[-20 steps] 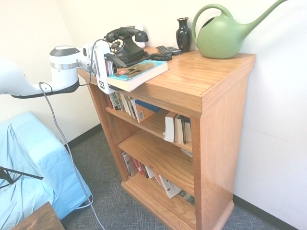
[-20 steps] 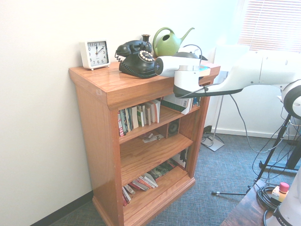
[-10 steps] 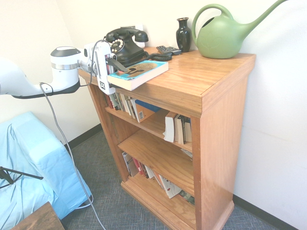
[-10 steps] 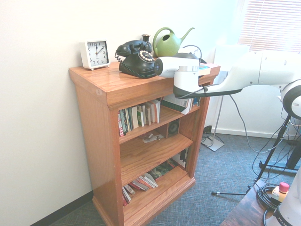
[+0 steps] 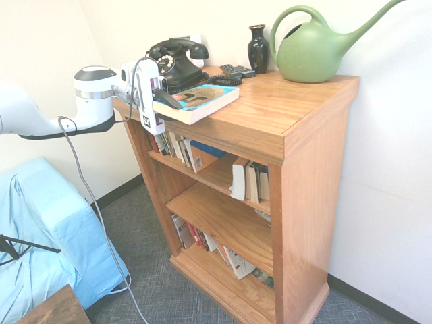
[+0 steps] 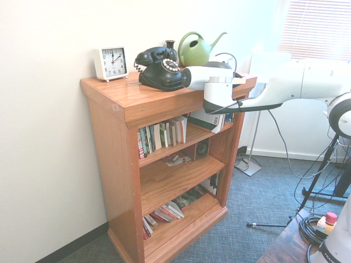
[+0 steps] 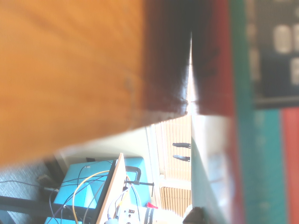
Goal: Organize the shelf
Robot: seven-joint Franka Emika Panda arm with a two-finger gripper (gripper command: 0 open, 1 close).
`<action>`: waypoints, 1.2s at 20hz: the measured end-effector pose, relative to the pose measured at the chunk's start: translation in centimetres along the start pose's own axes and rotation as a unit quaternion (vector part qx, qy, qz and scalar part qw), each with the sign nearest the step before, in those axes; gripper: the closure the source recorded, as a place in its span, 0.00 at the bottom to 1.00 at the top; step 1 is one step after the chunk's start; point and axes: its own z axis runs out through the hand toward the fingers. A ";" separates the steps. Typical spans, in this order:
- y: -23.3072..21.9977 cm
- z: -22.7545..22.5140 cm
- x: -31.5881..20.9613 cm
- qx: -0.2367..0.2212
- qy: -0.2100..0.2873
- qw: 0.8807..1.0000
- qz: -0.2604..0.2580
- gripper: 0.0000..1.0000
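Note:
The shelf (image 5: 270, 115) is a honey-brown wooden bookcase with a thick top, also seen from its other side (image 6: 118, 96). A book with a turquoise cover (image 5: 202, 100) lies on the top at its front edge, overhanging slightly. My gripper (image 5: 165, 100) comes in level from the side, its dark fingers shut on the book's near end, one above the cover and one beneath. In the second exterior view the wrist hides the fingers and only the book's corner (image 6: 239, 80) shows. The wrist view shows blurred wood (image 7: 70, 70) and the book's cover (image 7: 261, 93) close up.
On the top stand a black rotary phone (image 5: 177, 62), a remote (image 5: 237, 70), a dark vase (image 5: 258, 47), a green watering can (image 5: 314, 50) and a white clock (image 6: 111, 62). Books fill the upper tier (image 5: 179, 145) and lie slumped in the bottom tier (image 5: 202, 239). Blue-draped furniture (image 5: 34, 229) stands nearby.
The fingers stood wide apart around the book's end and have closed onto it. The gripper has edged toward the shelf, and the book's near end sits slightly higher.

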 end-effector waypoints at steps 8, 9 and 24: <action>0.9 -0.1 0.2 0.009 -0.007 1.000 0.006 1.00; 1.5 -0.1 0.4 0.012 -0.009 1.000 0.010 1.00; 17.6 0.8 -5.2 0.221 -0.130 0.957 0.133 1.00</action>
